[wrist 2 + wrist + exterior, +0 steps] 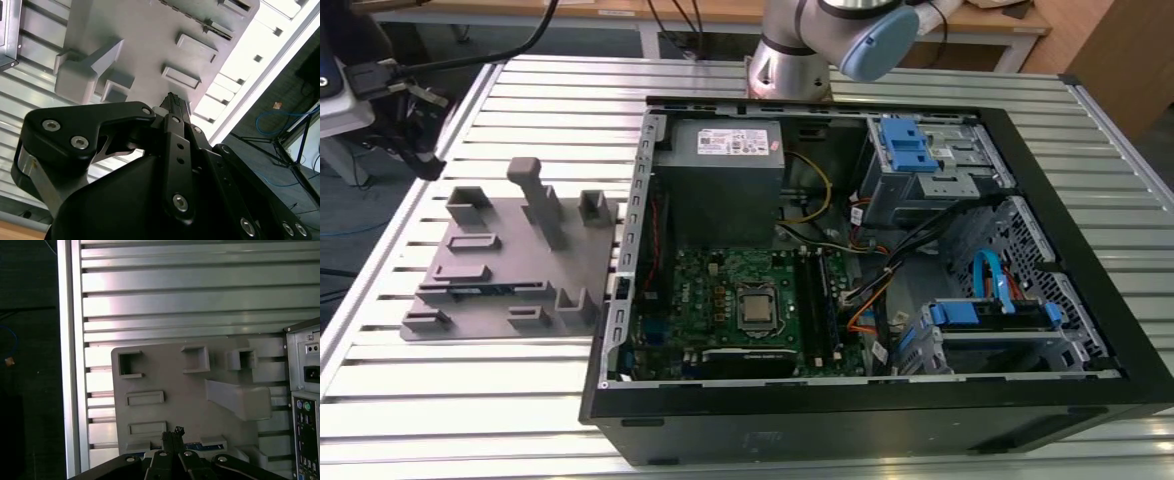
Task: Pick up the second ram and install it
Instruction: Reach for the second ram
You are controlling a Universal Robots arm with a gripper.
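gripper: fingers narrow, tips pressed together with nothing between them; it hangs over the grey slotted holder.
second ram: on edge in a slot of the holder, in the lower left of the exterior view; untouched.
computer case: open, to the exterior view's right of the holder.

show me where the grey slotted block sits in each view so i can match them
Exterior view: grey slotted block on the slatted table, at the exterior view's left of the computer case.
First wrist view: block beyond the end effector, beside the case.
Second wrist view: block beyond the end effector.
Shared landmark: the block's tall slanted post.
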